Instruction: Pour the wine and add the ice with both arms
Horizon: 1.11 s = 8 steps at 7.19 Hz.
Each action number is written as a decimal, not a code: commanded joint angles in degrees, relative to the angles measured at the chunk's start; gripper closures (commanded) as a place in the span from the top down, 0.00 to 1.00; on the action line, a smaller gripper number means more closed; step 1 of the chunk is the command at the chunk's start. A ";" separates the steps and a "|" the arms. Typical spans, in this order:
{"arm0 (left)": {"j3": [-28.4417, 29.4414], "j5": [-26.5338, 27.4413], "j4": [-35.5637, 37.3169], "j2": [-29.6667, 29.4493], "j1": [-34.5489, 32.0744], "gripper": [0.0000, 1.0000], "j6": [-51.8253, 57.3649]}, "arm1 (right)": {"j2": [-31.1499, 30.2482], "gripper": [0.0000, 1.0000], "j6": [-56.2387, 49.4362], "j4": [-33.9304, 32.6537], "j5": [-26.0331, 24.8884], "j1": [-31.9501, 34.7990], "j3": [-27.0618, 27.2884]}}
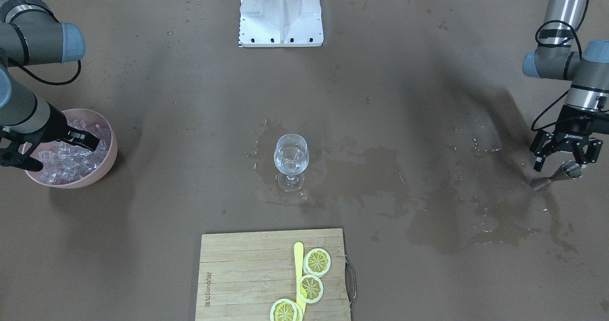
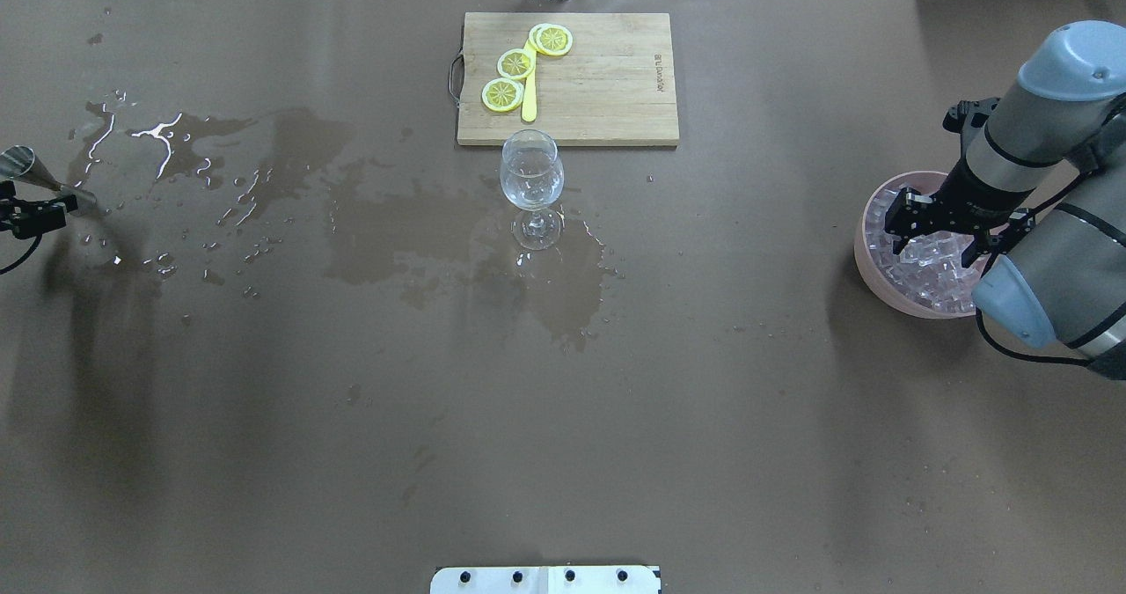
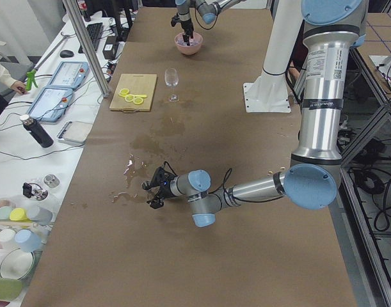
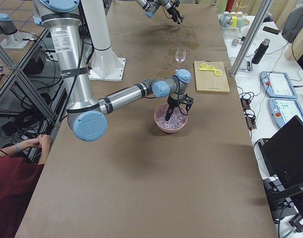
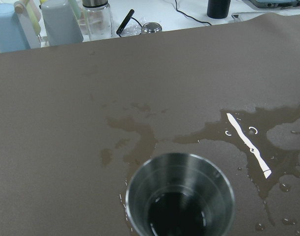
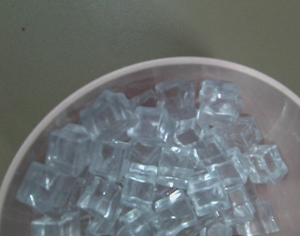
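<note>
A clear wine glass (image 1: pixel 291 157) stands mid-table with a small amount of clear liquid that seems to sit low in its bowl; it also shows in the overhead view (image 2: pixel 531 176). A pink bowl (image 1: pixel 102 166) holds heaped ice cubes (image 6: pixel 159 162). My right gripper (image 1: pixel 64 155) is open, its fingers just above or in the ice, with nothing held. My left gripper (image 1: pixel 565 163) is open just above a steel jigger (image 1: pixel 564 171) on the wet table. The left wrist view looks down into the jigger (image 5: pixel 179 196), which holds a trace of liquid.
A wooden cutting board (image 1: pixel 247 273) with lemon slices (image 1: pixel 317 261) and a yellow knife lies beyond the glass. Wet patches (image 1: pixel 380 178) spread between the glass and the jigger. A white mounting block (image 1: pixel 280 14) stands at the robot's side of the table.
</note>
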 commanded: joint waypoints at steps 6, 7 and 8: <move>0.81 3.36 -2.28 -0.14 1.82 0.94 0.22 | -0.29 0.46 -0.32 0.03 -0.35 -0.74 -0.90; 0.99 3.63 -2.11 -0.58 1.82 0.93 0.31 | -0.20 0.45 -0.24 0.03 -0.35 -0.74 -0.90; 0.90 4.93 -2.10 -0.59 2.08 0.91 0.22 | -0.20 0.45 -0.32 0.03 -0.35 -0.74 -0.90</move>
